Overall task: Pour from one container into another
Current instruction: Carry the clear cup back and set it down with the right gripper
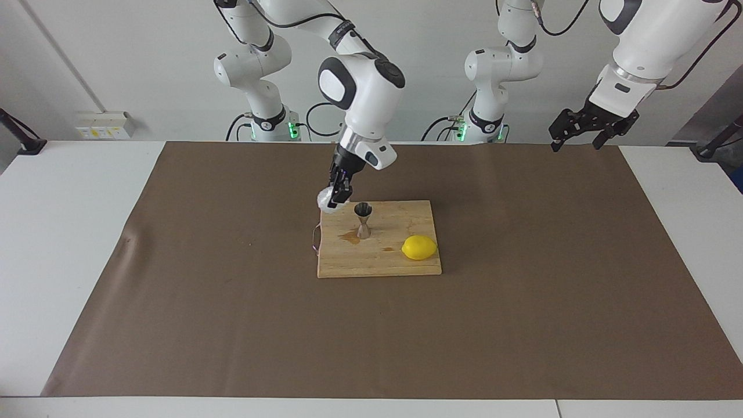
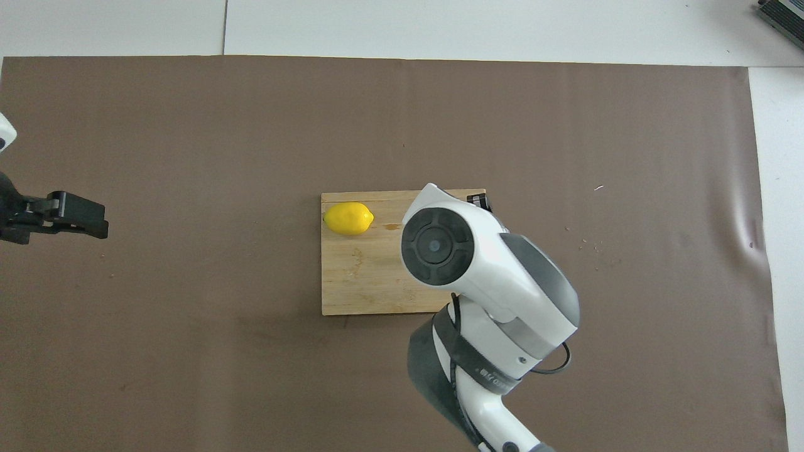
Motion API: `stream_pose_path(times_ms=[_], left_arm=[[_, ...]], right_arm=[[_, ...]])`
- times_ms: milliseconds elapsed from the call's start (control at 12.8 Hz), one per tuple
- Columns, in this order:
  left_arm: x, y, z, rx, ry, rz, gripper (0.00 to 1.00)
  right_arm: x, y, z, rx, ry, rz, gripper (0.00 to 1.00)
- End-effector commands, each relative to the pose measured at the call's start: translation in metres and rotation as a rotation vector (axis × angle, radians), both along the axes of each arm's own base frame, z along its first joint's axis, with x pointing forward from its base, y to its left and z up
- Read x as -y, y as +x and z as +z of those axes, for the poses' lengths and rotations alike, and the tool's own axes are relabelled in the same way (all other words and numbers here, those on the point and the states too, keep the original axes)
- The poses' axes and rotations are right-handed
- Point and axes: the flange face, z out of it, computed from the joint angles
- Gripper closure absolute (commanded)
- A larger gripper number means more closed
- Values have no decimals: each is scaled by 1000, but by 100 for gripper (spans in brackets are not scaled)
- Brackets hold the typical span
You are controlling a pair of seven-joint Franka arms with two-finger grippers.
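Starting at the left arm's end of the table, you have the left gripper (image 1: 592, 130) waiting in the air over the mat, level with the board, its fingers spread wide and holding nothing. Next comes the right gripper (image 1: 338, 194), hanging over the handle edge of the cutting board (image 1: 400, 264) at the right arm's end, its fingers clamped on the small crinkly plastic cup (image 1: 325, 202), which sits in the grip just beside the jigger's rim and off to one side of it, not above it. From overhead the arm hides both cup and gripper, so judge height from the facing view. The metal jigger (image 1: 363, 219) stands upright on the board with a wet amber patch (image 1: 350, 235) at its foot; the lemon (image 1: 419, 247) lies farther out, toward the left arm's end of the board. You look to be at the close of the pour, the cup drawn aside. What the next move calls for, I judge, is setting the cup down upright clear of the jigger, lowering gently so the thin plastic does not buckle, then letting go.
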Motion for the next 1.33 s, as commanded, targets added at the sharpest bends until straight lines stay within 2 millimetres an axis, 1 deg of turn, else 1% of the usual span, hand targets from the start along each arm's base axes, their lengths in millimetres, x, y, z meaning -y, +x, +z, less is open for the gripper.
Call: stream_pose_path(times_ms=[0, 78, 156, 234, 312, 390, 547, 625, 703, 781, 859, 937, 1015, 1093, 1171, 1249], left_arm=[[-1, -8, 2, -4, -2, 1, 0], [-1, -8, 2, -4, -2, -1, 0], [-1, -8, 2, -4, -2, 1, 0], [-1, -8, 2, -4, -2, 1, 0], [-1, -8, 2, -4, -2, 1, 0], [-1, -8, 2, -4, -1, 1, 0], [-1, -8, 2, -4, -2, 1, 0], [-1, -8, 2, -4, -2, 1, 0], [-1, -8, 2, -4, -2, 1, 0], [-1, -8, 2, -4, -2, -1, 0], [-1, -8, 2, -4, -2, 1, 0], [-1, -8, 2, -4, -2, 1, 0], [-1, -8, 2, -4, -2, 1, 0], [-1, -8, 2, -4, -2, 1, 0], [-1, -8, 2, -4, -2, 1, 0], [-1, -8, 2, -4, -1, 1, 0]], right_arm=[[56, 19, -20, -69, 121, 1, 100], [93, 30, -29, -110, 204, -2, 100], [127, 33, -44, -127, 306, 6, 100], [161, 31, -62, -115, 406, 3, 100], [192, 23, -79, -98, 476, 12, 100], [219, 15, -90, -86, 524, 15, 100], [266, 4, -109, -99, 576, 39, 100], [288, -1, -117, -98, 603, 30, 100], [304, -2, -121, -91, 611, 38, 100], [309, -3, -123, -91, 611, 41, 81], [319, -4, -123, -91, 614, 25, 1], [329, -4, -121, -89, 618, 5, 0], [335, -4, -117, -83, 619, -3, 0], [342, -4, -107, -75, 625, -14, 0], [352, 0, -90, -46, 626, -25, 0], [363, 9, -70, -16, 630, -38, 0]])
